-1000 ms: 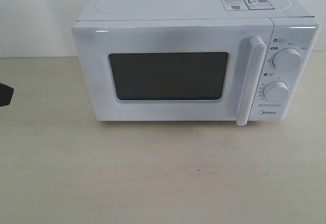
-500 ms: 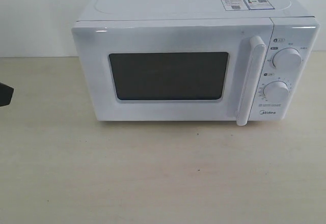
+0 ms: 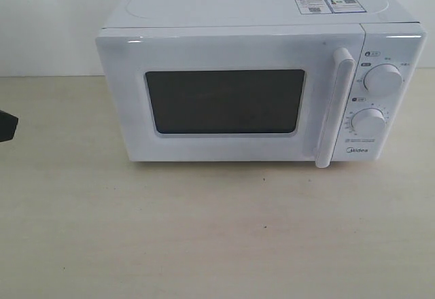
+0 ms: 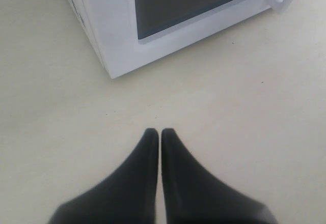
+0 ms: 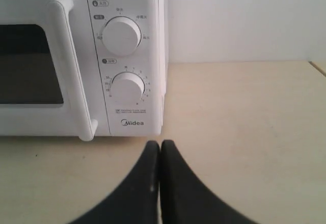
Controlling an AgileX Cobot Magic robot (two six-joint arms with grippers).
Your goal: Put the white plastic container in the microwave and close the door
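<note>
The door (image 3: 224,98) of the Midea microwave (image 3: 258,7) sat flush shut; white plastic container out of sight, presumably inside. Left jaws and right jaws were pressed together, empty, clear over the counter (image 3: 204,231).

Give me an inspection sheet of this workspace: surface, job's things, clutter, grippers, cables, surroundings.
Surface: pale wood-grain table, a few small dark specks.
Job's things: microwave stands on it; door shut, handle upright, two knobs on the right panel; white plastic container not in view anywhere.
Clutter: nothing seen.
Grippers: left gripper shut, holding nothing, above the table before the microwave; right gripper shut, holding nothing, near the knob end.
Cables: nothing seen.
Surroundings: plain white wall behind.
</note>
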